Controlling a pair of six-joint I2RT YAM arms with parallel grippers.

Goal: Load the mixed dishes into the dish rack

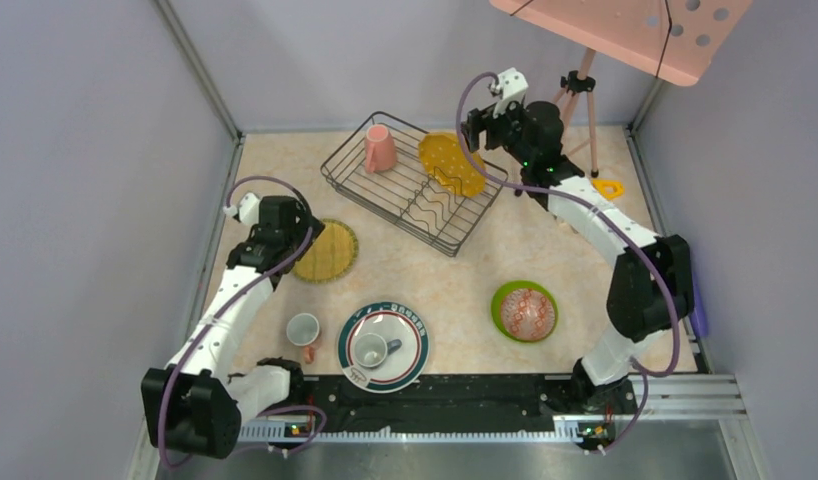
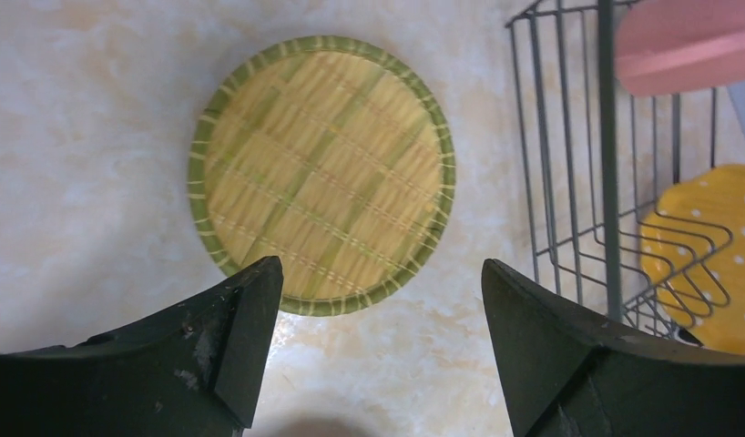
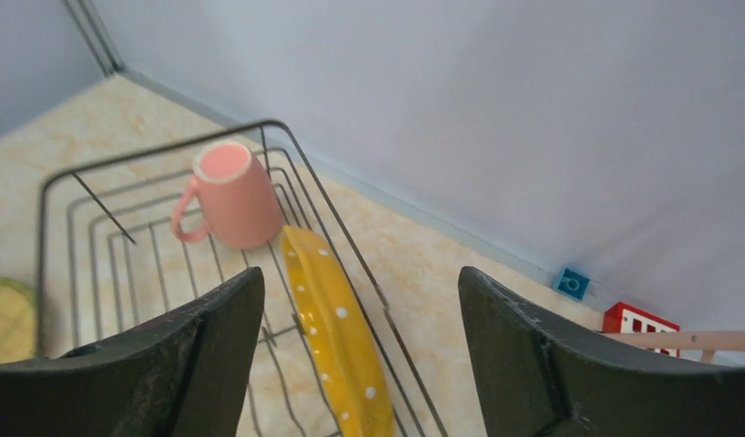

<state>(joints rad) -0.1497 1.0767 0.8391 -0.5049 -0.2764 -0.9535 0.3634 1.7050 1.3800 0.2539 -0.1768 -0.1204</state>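
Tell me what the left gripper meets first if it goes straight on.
Most likely the olive-yellow plate, lying flat ahead of the left gripper, whose jaws are open and empty. Depth is unclear: it might touch the table at the plate's near rim instead.

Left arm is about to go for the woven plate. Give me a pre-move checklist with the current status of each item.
1. Left pincer open and empty: ok.
2. Olive-yellow plate flat on the table, nothing on it, centred ahead of the left fingers: ok.
3. Plate rim raised enough to grip: cannot tell, it lies flush.
4. Free divider wires in the dish rack: ok. The pink mug and the yellow dotted plate sit at the far end and the nearer wires are bare.
5. Right arm clear of the rack: not ok. The right pincer hangs open and empty above the dotted plate.
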